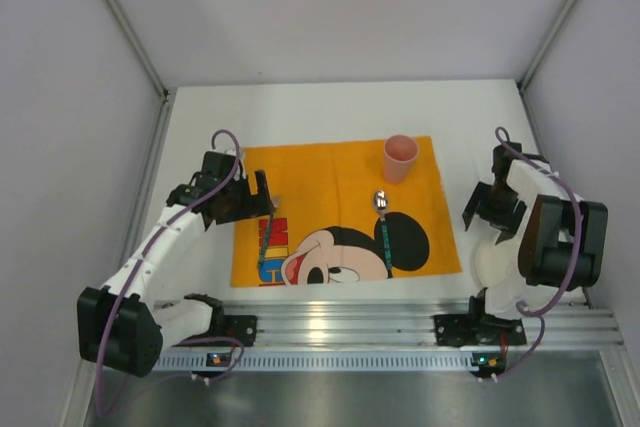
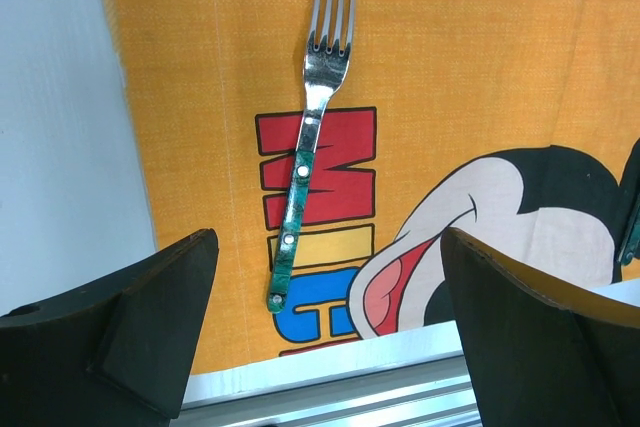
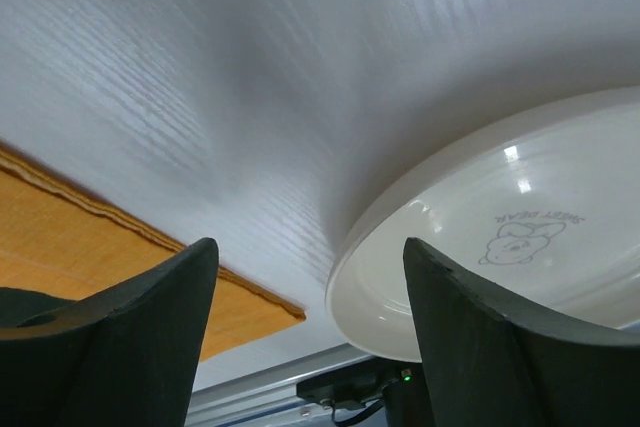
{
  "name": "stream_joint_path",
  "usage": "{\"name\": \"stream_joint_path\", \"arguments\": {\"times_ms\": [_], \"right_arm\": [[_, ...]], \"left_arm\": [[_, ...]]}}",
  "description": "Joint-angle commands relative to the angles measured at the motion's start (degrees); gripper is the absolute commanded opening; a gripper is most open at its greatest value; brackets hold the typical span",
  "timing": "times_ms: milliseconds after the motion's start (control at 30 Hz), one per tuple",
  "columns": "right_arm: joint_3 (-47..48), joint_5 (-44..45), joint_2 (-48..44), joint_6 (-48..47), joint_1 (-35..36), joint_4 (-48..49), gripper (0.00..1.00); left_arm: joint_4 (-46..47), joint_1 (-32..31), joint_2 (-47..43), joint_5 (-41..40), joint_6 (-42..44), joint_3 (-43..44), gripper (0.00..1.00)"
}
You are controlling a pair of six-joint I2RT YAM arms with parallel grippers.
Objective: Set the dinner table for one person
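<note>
The white dinner table (image 1: 320, 112) carries an orange Mickey Mouse cloth (image 1: 340, 162). A fork (image 1: 264, 247) with a green handle lies on the cloth's left part, tines pointing away; it also shows in the left wrist view (image 2: 305, 147). A spoon (image 1: 383, 227) with a green handle lies right of centre, and a pink cup (image 1: 400, 157) stands at the cloth's far right. A white plate (image 3: 520, 237) (image 1: 497, 262) lies on the table right of the cloth, partly under the right arm. My left gripper (image 1: 250, 202) (image 2: 328, 247) hovers open and empty above the fork. My right gripper (image 1: 480, 212) (image 3: 310, 247) is open and empty above the plate's left rim.
A ridged aluminium rail (image 1: 400, 322) runs along the table's near edge, with both arm bases bolted to it. Grey walls with metal posts close in the left, right and far sides. The cloth's near right corner (image 3: 270, 307) lies close to the plate.
</note>
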Motion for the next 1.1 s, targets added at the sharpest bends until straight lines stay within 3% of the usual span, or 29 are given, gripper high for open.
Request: {"name": "stream_joint_path", "arguments": {"times_ms": [0, 67, 100, 167, 200, 333, 533, 633, 700, 800, 833, 900, 933, 1000, 1067], "right_arm": [[-0.7, 0.2, 2.3, 0.5, -0.7, 3.8, 0.74], [-1.2, 0.0, 4.2, 0.9, -0.7, 5.3, 0.65], [-1.4, -0.1, 4.8, 0.9, -0.6, 6.0, 0.53], [-1.6, -0.6, 6.4, 1.1, -0.7, 6.9, 0.42], [-1.9, -0.8, 7.0, 1.0, -0.7, 7.6, 0.28], [-2.3, -0.8, 7.9, 1.0, -0.7, 8.6, 0.01], [2.1, -4.3, 3.1, 3.7, -0.6, 6.6, 0.00], [11.2, -3.9, -1.3, 5.1, -0.4, 2.4, 0.00], [22.2, -2.3, -2.9, 5.3, 1.0, 0.3, 0.00], [43.3, 4.0, 0.9, 5.3, 8.9, -7.6, 0.00], [54.6, 5.1, 2.5, 5.7, 14.9, -11.5, 0.00], [65.3, 7.2, 8.1, 6.3, 20.8, -15.3, 0.00], [74.5, 7.7, 10.1, 7.0, 27.4, -16.5, 0.00], [82.5, 10.6, 16.1, 7.9, 34.6, -20.3, 0.00], [85.7, 11.8, 18.6, 7.2, 45.5, -18.2, 0.00]], "left_arm": [[2.4, -0.2, -1.9, -1.1, -0.1, -0.4, 0.98], [2.4, -0.2, -1.8, -1.2, -0.2, -0.4, 0.98], [2.3, -0.1, -1.6, -1.2, -0.2, -0.5, 0.98], [2.4, -0.2, -1.3, -1.3, -0.1, -0.4, 0.98], [2.4, -0.1, -1.1, -1.3, -0.1, -0.4, 0.98], [2.4, -0.1, -0.4, -1.8, 0.0, -0.2, 0.98], [2.6, -0.1, 0.7, -1.3, 0.0, -0.3, 0.98], [2.4, -0.1, 1.4, -0.5, 0.4, 0.1, 0.98], [1.6, -0.1, 1.7, -0.2, 0.5, 1.5, 0.98], [0.2, -0.1, 1.7, -1.1, 1.0, 3.7, 0.98], [-0.4, -0.1, 1.6, -1.4, 1.1, 4.4, 0.98], [-1.9, -0.1, 1.2, -2.9, 1.1, 6.5, 0.98], [-2.2, -0.1, 1.0, -3.2, 1.1, 7.9, 0.98], [-3.3, -0.1, 0.3, -4.2, 0.7, 9.2, 0.98], [-5.1, 0.0, -0.7, -4.7, 0.5, 10.7, 0.98]]}}
